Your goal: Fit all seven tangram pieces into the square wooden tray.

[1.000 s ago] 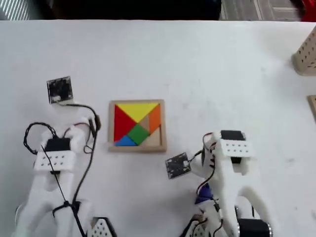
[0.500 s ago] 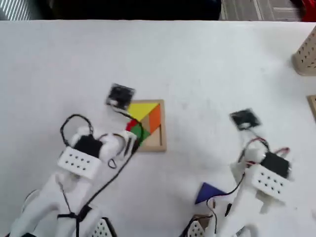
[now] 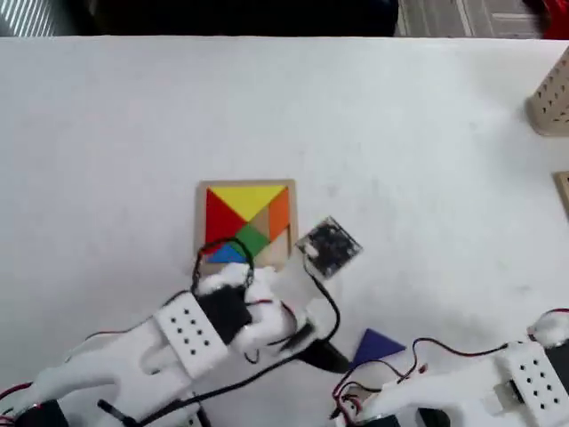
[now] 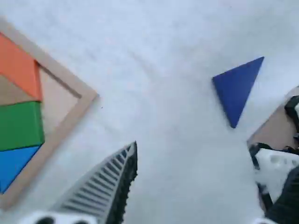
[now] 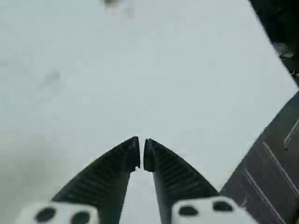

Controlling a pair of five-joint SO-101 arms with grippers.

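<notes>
White table point(image 3: 427, 133) holds the square wooden tray point(image 3: 247, 184), one corner gap unfilled; the blue triangle point(image 3: 380, 345) lies apart from it. Right gripper point(image 5: 141, 154) is clenched, empty; the flat triangle may slip away when pinched.

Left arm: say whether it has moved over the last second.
Yes. In the high view the left arm has swung from left of the tray to beside its lower right corner, nearer the blue triangle.

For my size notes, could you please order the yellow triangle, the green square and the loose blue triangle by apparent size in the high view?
1. yellow triangle
2. loose blue triangle and green square: too alike to rank.
</notes>
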